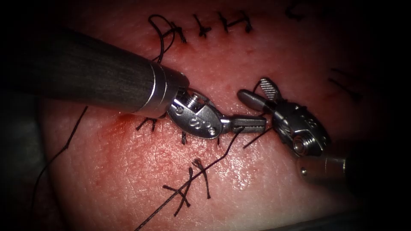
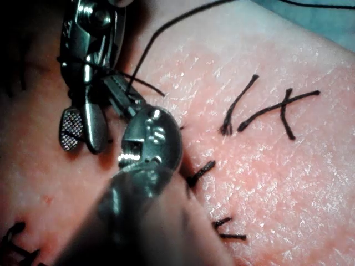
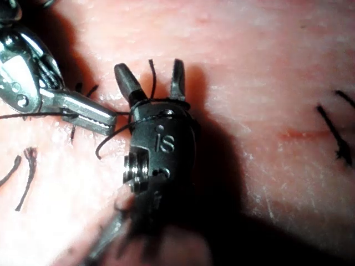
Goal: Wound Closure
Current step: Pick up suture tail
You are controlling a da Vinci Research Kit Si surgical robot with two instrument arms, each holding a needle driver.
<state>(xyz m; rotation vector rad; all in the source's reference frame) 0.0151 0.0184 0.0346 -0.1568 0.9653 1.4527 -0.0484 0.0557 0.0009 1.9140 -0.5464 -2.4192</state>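
My left tool lies over the stitched cut, its jaws shut on the black thread, which runs from the jaws down toward the lower left of the tissue. My right tool faces it from the right with its jaws open and a strand of the thread loose between them. In the right wrist view a turn of thread lies around the base of the right tool's jaws, close to the left tool's tip. The left wrist view has the left tool meeting the right tool.
Tied stitches with cut ends line the far tissue, and more cut ends sit on the near tissue. Red fluid stains the tissue under the left shaft. A long thread strand trails off the tissue's left edge.
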